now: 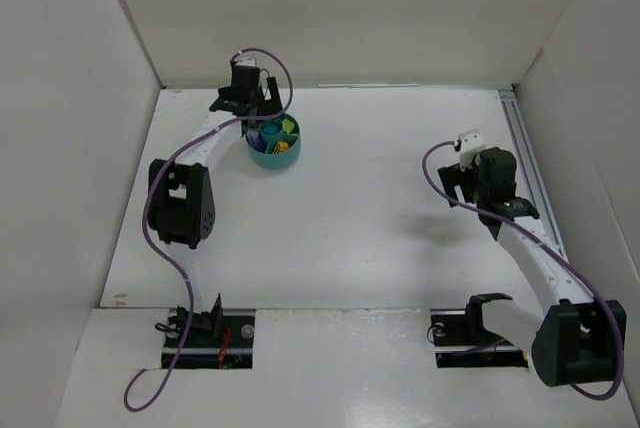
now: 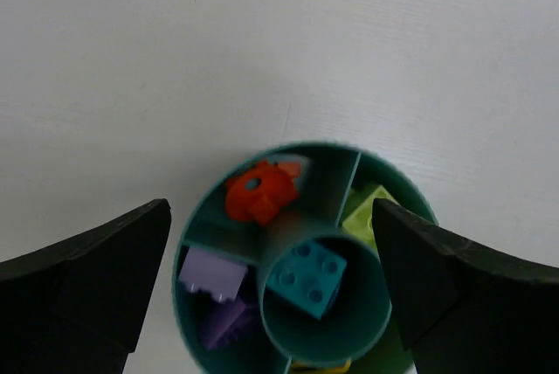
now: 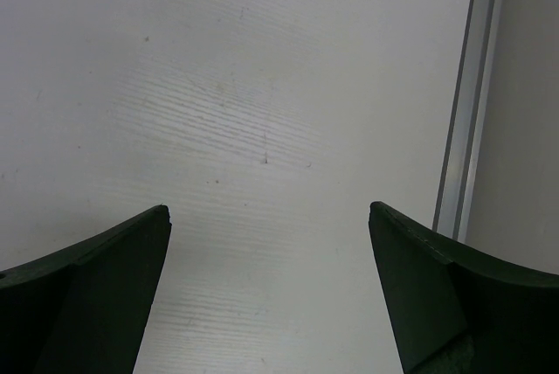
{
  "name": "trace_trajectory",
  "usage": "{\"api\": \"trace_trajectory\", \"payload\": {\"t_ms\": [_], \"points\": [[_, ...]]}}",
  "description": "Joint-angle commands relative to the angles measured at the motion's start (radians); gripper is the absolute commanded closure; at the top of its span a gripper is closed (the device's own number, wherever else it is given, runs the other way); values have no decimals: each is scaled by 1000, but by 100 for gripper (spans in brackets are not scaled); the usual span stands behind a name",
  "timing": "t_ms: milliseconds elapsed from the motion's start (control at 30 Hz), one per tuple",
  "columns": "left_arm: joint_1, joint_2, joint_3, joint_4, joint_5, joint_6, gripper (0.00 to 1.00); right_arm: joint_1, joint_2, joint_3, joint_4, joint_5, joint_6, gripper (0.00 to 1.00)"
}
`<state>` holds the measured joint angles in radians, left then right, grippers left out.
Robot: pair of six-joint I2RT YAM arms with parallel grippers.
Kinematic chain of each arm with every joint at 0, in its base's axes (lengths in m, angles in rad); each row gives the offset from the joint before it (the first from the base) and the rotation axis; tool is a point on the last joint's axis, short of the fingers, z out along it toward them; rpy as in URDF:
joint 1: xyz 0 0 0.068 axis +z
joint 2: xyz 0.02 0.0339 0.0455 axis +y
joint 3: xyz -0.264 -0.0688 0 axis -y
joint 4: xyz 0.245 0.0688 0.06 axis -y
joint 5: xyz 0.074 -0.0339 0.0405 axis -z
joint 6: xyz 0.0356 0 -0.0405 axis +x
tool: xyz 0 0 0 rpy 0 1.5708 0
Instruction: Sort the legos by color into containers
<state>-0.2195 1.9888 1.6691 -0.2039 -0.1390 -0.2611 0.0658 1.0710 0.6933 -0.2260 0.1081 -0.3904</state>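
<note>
The containers are the sections of one round teal bowl (image 1: pixel 273 144) (image 2: pixel 307 146) at the back left of the table. In the left wrist view, a teal lego (image 2: pixel 307 278) lies in the central cup. Around it, an orange lego (image 2: pixel 258 192), two purple legos (image 2: pixel 212 273), a lime green one (image 2: pixel 367 212) and a sliver of a yellow one (image 2: pixel 319 363) lie in separate wedges. My left gripper (image 1: pixel 258 108) (image 2: pixel 271 208) hangs open above the bowl, holding nothing. My right gripper (image 1: pixel 455 180) (image 3: pixel 269 208) is open over bare table.
A metal rail (image 3: pixel 467 103) (image 1: pixel 520 148) runs along the table's right edge beside my right gripper. White walls close in the table at the back and on both sides. The bowl stands close to the back left corner.
</note>
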Motion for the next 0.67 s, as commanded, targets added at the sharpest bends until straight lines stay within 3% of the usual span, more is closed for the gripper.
{"api": "trace_trajectory", "payload": {"t_ms": [0, 167, 300, 433, 633], "points": [[6, -247, -113, 58, 10, -24, 0, -4, -69, 38, 33, -19, -5, 0], [-15, -578, -473, 124, -23, -162, 0, -4, -114, 12, 33, -53, 5, 0], [-47, -780, -705, 87, -77, -289, 0, 5, -170, -35, 33, -67, 28, 0], [-57, -936, -859, 38, -99, -356, 0, 23, -209, -75, 33, -100, 39, 0], [-57, -1084, -927, 4, -137, -391, 0, 32, -250, -100, 42, -111, 18, 0]]}}
